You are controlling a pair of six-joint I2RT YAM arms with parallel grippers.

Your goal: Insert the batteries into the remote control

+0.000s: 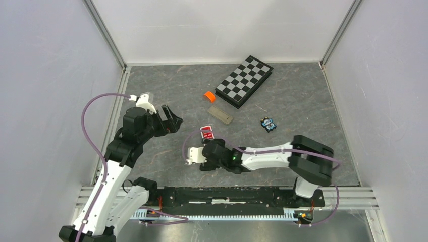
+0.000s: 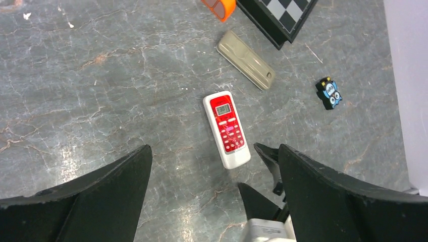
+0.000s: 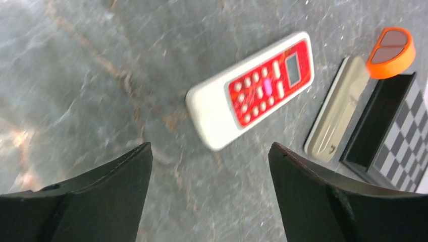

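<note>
The remote control [image 1: 207, 133] is white with a red button face and lies face up on the grey table, and it also shows in the left wrist view [image 2: 227, 128]. My right gripper [image 1: 208, 144] sits just near of its bottom end, open, with only bare table between the fingers [image 3: 209, 146]; the remote control [image 3: 252, 88] lies ahead of the tips, apart from them. My left gripper [image 1: 171, 121] hangs open to the left of the remote, holding nothing [image 2: 214, 151]. The batteries are out of view.
A beige oblong case [image 1: 220, 114] lies just beyond the remote. An orange roll [image 1: 209, 95] and a folded chessboard [image 1: 245, 80] sit farther back. A small blue-and-black gadget [image 1: 268, 124] lies to the right. Walls close in on three sides.
</note>
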